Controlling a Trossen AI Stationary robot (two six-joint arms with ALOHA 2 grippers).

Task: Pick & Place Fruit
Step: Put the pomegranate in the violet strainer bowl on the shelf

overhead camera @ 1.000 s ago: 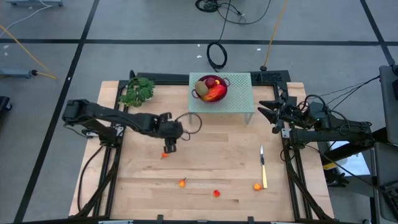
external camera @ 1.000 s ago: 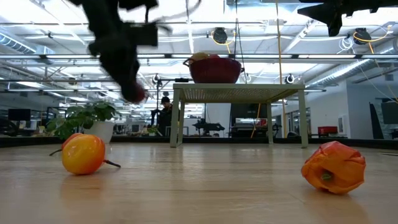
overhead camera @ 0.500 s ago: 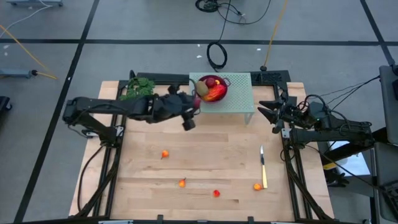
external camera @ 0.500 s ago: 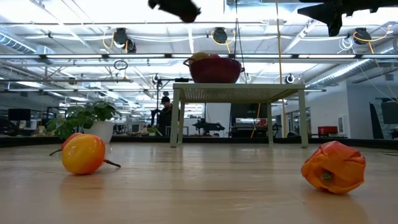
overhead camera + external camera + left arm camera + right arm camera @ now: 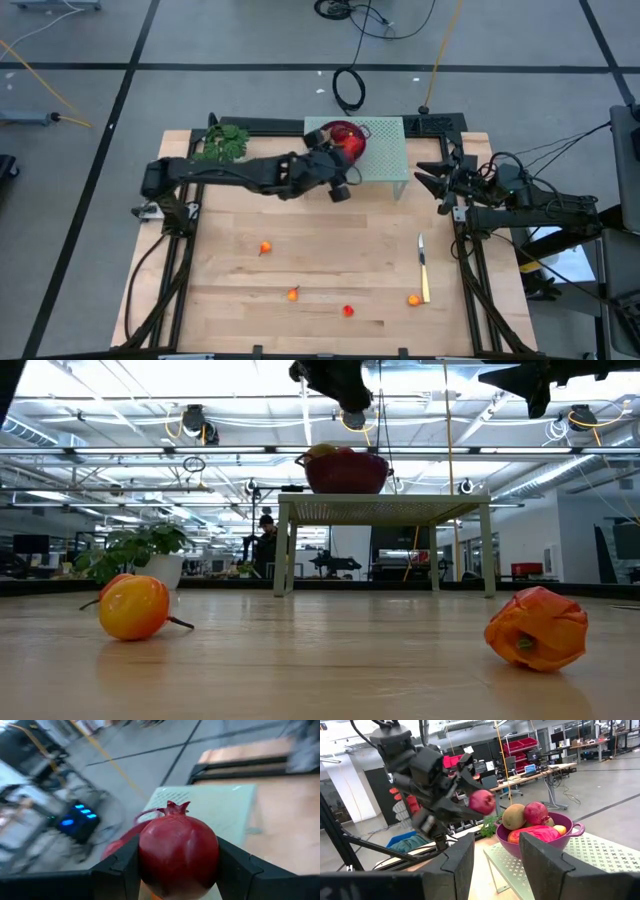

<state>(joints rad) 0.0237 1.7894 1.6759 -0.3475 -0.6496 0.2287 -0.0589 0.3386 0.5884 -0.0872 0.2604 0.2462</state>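
- High view: the left end effector [image 5: 335, 172] is stretched out to the red bowl [image 5: 350, 138] on the pale raised stand [image 5: 385, 160], placed there, it seems, to drop its load in. Four small orange fruits [image 5: 265, 248] lie loose on the desk [image 5: 330, 250], near a slim knife [image 5: 423, 265]. The right end effector [image 5: 432, 180] waits at the desk's right edge.
- Low view: an orange-yellow fruit [image 5: 133, 607] and a crumpled orange one [image 5: 538, 628] rest on the desk, well apart; the bowl sits on the stand behind them.
- Left wrist view: the left end effector's fingers [image 5: 122, 867] clamp a dark red pomegranate [image 5: 178, 852] on both sides, crown up, bowl just beyond.
- Right wrist view: the right end effector's fingers [image 5: 457, 857] stand apart around nothing. The pomegranate hangs beside the bowl, which already holds a kiwi [image 5: 514, 816] and other fruit.
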